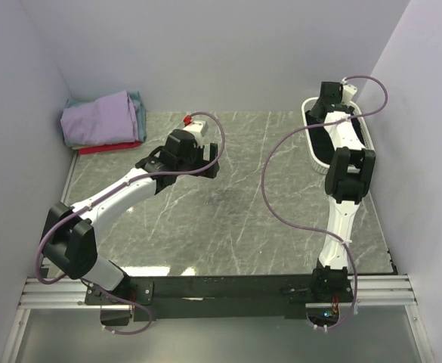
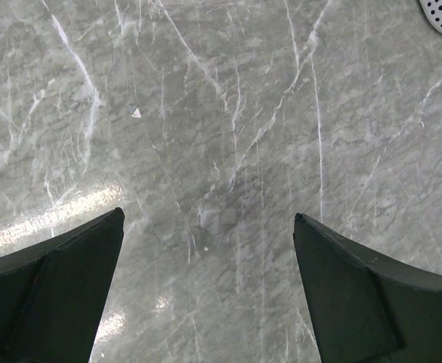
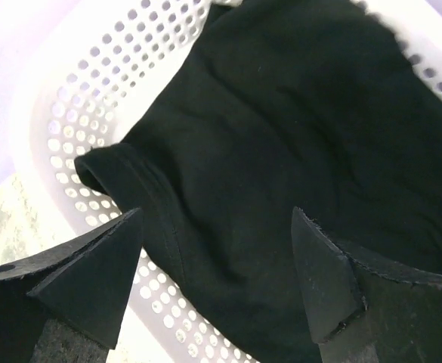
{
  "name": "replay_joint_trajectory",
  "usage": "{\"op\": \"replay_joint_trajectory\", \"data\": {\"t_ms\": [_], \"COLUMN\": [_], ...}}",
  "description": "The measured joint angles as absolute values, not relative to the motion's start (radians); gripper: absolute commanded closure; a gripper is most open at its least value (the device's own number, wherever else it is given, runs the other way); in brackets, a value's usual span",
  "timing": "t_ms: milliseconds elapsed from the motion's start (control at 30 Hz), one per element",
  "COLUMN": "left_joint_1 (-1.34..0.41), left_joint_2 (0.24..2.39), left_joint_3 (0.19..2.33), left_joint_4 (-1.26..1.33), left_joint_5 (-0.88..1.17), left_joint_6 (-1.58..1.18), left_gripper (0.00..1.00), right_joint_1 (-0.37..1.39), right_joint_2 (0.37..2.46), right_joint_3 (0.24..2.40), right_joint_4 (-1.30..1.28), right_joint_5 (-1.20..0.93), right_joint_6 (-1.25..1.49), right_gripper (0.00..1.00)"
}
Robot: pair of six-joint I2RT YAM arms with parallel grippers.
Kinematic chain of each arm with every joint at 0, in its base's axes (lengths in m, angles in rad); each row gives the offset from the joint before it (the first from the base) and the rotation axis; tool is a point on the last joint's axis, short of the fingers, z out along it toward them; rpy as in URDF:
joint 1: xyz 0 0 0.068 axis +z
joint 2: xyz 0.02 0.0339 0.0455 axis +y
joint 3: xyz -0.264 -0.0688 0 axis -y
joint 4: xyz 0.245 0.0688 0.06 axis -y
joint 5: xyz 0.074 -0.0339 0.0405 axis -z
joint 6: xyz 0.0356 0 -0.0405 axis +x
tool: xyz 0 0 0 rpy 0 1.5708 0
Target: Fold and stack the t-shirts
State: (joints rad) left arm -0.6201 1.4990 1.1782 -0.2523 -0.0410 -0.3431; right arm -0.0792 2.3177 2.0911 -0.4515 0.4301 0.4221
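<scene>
1. Grey marbled table (image 1: 243, 219) with pale lilac walls close round it; both arms are mounted at its near edge.
2. Right pincer (image 3: 213, 214): jaws spread wide, nothing between them. It hangs over the black shirt (image 3: 281, 128), which lies crumpled in the white mesh basket (image 3: 69, 91), directly under and ahead of the tips. Judged purpose: lined up to drop and take a pinch of cloth for lifting out.
3. A hemmed edge of the black shirt sits just ahead of one fingertip, against the basket wall. It is probably the easiest hold. No print shows from this side.
4. Left pincer (image 2: 208, 214): jaws spread, empty, hovering over bare table. It is likely parked there to help once the shirt arrives.
5. Folded stack (image 1: 103, 121): lavender on top, teal and red beneath, well off to the far left of the left pincer, in the table corner. That leaves the middle free for folding.
6. Obstacles: the basket walls crowd the right pincer on both sides, and a tip could catch in a mesh hole. A purple cable (image 1: 266, 189) loops over the table between the pincers and may snag dragged cloth.
</scene>
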Motion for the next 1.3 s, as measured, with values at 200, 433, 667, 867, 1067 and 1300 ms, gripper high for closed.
{"op": "replay_joint_trajectory", "data": {"t_ms": [200, 433, 667, 867, 1067, 1300], "left_joint_1": [-0.617, -0.612, -0.609, -0.609, -0.609, -0.608], "left_joint_2": [1.502, 1.514, 1.538, 1.554, 1.559, 1.563], "left_joint_3": [1.18, 1.187, 1.204, 1.207, 1.217, 1.22], "left_joint_4": [-0.252, -0.253, -0.261, -0.271, -0.276, -0.278], "left_joint_5": [-0.037, -0.023, -0.019, -0.002, 0.004, 0.012], "left_joint_6": [-0.343, -0.343, -0.343, -0.343, -0.343, -0.343], "left_gripper": [0.01, 0.01, 0.0, 0.0, 0.0, 0.0], "right_joint_1": [-0.086, -0.09, -0.105, -0.11, -0.125, -0.132], "right_joint_2": [2.327, 2.351, 2.39, 2.44, 2.458, 2.345], "right_joint_3": [2.036, 2.038, 2.077, 2.128, 2.14, 1.926], "right_joint_4": [-0.429, -0.429, -0.454, -0.48, -0.508, -0.347], "right_joint_5": [0.318, 0.242, 0.218, 0.207, 0.189, 0.152], "right_joint_6": [0.419, 0.409, 0.405, 0.402, 0.399, 0.422], "right_gripper": [0.14, 0.15, 0.16, 0.4, 0.93, 1.0]}}
